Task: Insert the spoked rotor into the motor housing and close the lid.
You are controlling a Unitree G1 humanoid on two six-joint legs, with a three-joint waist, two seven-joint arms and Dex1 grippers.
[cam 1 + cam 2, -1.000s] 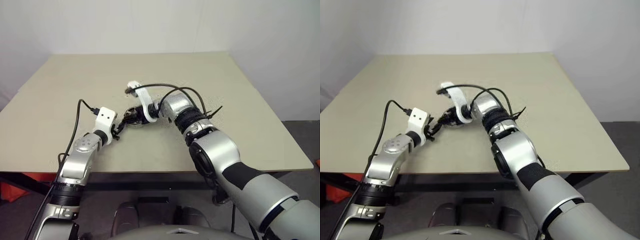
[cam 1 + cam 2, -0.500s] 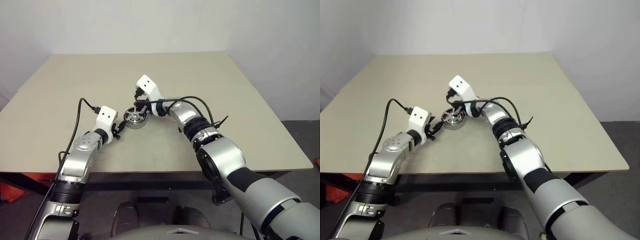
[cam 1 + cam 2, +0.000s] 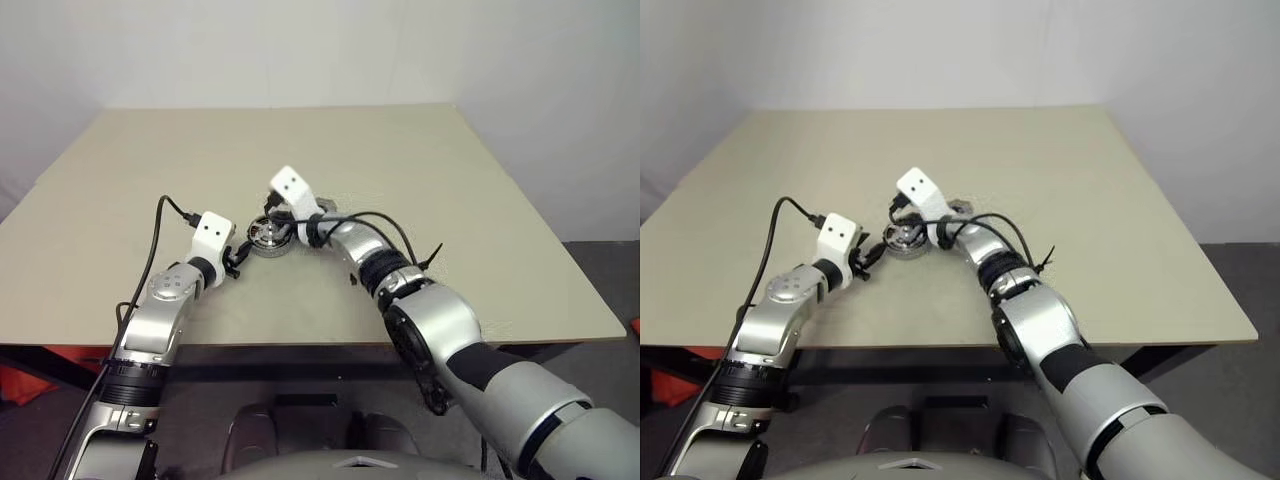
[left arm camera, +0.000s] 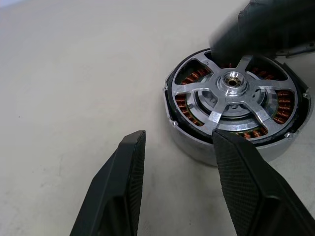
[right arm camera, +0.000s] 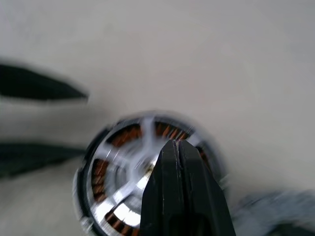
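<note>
The motor housing stands on the table with the spoked rotor lying inside it, copper windings showing between the silver spokes. My left gripper is open just beside the housing, one finger close against its wall. My right gripper is shut with nothing in it, and its joined tips press down on the rotor's far side near the hub. From the head, the housing sits between the left gripper and the right gripper. A grey edge of the lid shows behind my right wrist.
The beige table spreads wide to the back and to both sides of the housing. Black cables loop over my right forearm and over my left wrist.
My right gripper shut its fingers, turned at the wrist and came down onto the rotor in the housing. The left gripper stayed put and open.
</note>
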